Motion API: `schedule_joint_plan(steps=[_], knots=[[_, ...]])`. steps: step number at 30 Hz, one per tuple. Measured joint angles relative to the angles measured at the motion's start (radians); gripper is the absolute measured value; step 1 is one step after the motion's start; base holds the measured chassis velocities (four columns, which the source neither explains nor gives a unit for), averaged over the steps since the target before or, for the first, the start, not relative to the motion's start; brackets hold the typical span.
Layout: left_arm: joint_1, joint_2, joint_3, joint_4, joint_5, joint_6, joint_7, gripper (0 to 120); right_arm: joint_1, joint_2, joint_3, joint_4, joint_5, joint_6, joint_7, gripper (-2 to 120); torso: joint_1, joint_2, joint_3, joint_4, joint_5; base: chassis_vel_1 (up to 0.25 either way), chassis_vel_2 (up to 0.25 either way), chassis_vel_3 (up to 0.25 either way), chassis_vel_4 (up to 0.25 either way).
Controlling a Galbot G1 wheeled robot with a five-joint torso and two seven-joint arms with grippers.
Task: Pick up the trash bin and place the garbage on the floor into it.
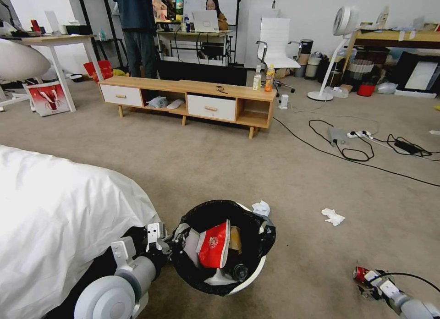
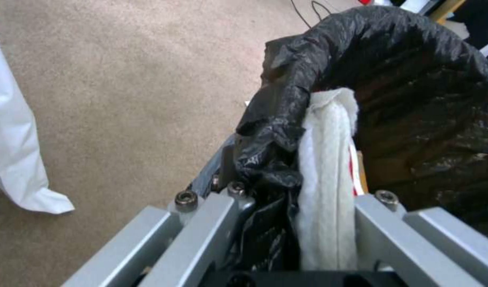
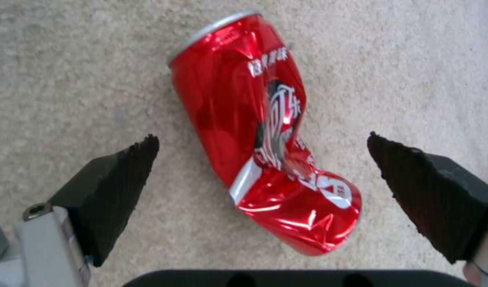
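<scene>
Presently, the left claw was clamped on the rim of the small round white plastic trash bin lined with a black plastic bag, holding it low at the robot's left front beside the white bed sheet. From the left wrist view, its grey fingers pinched the folded bag edge together with a strip of white material. Inside the bin lay a red-and-white snack wrapper and other litter. The right claw hovered over the beige short-pile carpet floor at the robot's right front, its two black pads spread wide apart on either side of a crushed red drink can lying on its side; neither pad touched the can. One crumpled white tissue lay on the carpet to the right of the bin, well apart from it; another crumpled white tissue sat just beside the bin's far rim. Black cables crossed the carpet farther off.
</scene>
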Motion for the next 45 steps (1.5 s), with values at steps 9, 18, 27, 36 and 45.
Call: schedule_joint_plan(steps=[9, 18, 27, 36, 45], knots=[[0.013, 0.002, -0.001, -0.007, 0.005, -0.001, 0.002, 7, 0.021, 0.008, -0.004, -0.020, 0.000, 0.000, -0.003, 100, 0.000, 0.000, 0.000, 0.0002, -0.0001, 0.000, 0.000, 0.000, 0.000], [0.022, 0.004, -0.005, -0.015, 0.009, -0.001, 0.004, 7, 0.061, 0.019, -0.022, -0.045, 0.004, -0.006, 0.000, 100, 0.000, 0.000, 0.000, 0.0003, -0.0001, 0.000, 0.000, 0.000, 0.000], [0.020, 0.000, -0.005, -0.009, 0.011, -0.002, 0.005, 7, 0.083, 0.024, -0.029, -0.072, 0.005, -0.008, 0.007, 100, 0.000, 0.000, 0.000, 0.0002, -0.0001, 0.000, 0.000, 0.000, 0.000], [0.007, -0.001, -0.004, 0.003, 0.012, -0.003, 0.006, 7, 0.108, 0.028, -0.038, -0.095, 0.003, -0.017, 0.013, 100, 0.000, 0.000, 0.000, 0.0002, -0.0001, 0.000, 0.000, 0.000, 0.000], [-0.001, 0.004, -0.005, 0.010, 0.008, -0.003, 0.007, 7, 0.127, 0.040, -0.043, -0.112, -0.019, -0.025, 0.014, 96, 0.000, 0.000, 0.000, 0.0002, -0.0001, 0.000, 0.000, 0.000, 0.000]])
